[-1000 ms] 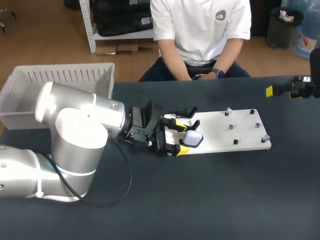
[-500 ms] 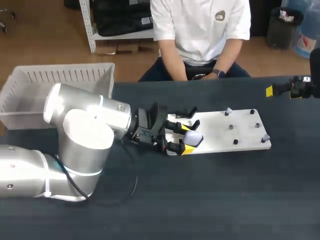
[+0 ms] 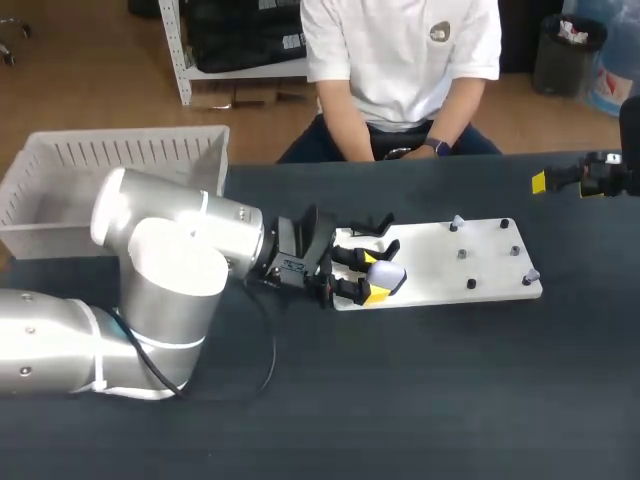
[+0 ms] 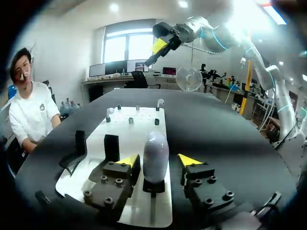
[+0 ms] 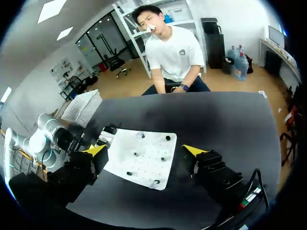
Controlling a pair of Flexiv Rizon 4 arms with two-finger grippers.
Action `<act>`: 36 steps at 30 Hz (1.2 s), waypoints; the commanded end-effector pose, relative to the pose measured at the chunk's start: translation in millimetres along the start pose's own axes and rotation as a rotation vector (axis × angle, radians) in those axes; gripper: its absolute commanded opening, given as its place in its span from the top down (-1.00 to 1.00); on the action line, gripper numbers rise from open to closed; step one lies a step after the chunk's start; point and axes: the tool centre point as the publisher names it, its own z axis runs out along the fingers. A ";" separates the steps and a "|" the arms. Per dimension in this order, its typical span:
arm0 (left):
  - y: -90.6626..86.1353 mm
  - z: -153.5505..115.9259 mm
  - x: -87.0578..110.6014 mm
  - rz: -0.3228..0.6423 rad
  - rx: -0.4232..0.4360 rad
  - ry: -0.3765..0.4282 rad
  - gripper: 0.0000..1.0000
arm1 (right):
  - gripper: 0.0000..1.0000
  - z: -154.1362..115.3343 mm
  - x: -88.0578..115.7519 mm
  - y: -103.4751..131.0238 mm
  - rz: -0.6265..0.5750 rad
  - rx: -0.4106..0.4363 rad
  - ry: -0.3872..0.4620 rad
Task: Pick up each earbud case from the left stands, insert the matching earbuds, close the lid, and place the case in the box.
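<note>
A pale lavender earbud case point(image 3: 387, 277) point(image 4: 155, 152) stands upright on a black stand at the left end of the white board point(image 3: 470, 250) point(image 4: 144, 124). My left gripper point(image 3: 367, 277) point(image 4: 158, 160) is level with the case, one yellow tip on each side. The jaws are open: one finger lies close against the case, and a gap shows at the other. Small white earbuds point(image 3: 456, 222) point(image 4: 159, 101) sit on pegs at the board's far end. My right gripper point(image 3: 545, 182) point(image 5: 145, 151) hangs open, high over the table's far right, with nothing in it.
A white slatted box point(image 3: 120, 160) point(image 5: 84, 108) stands at the back left of the dark table. Empty black stands point(image 3: 375, 226) point(image 4: 111, 146) stand beside the case. Several black pegs point(image 3: 470, 284) stick up from the board. A seated person is behind the table's far edge.
My left gripper has slid forward around the case and its fingers have drawn closer together. The right arm has not moved.
</note>
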 end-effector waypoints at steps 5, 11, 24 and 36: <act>4.4 3.6 0.3 -0.001 0.013 0.003 0.12 | -1.00 0.3 -0.2 -0.3 0.000 0.000 0.001; 5.5 5.0 0.9 -0.002 0.020 0.003 0.24 | -1.00 0.3 -0.2 -0.3 0.000 0.000 0.001; 6.9 3.7 1.4 -0.003 0.025 -0.006 1.00 | -1.00 0.3 -0.2 -0.3 0.000 0.000 0.001; 4.6 -16.6 -18.3 0.035 0.029 -0.076 1.00 | -1.00 0.3 -0.2 -0.3 0.000 0.000 0.001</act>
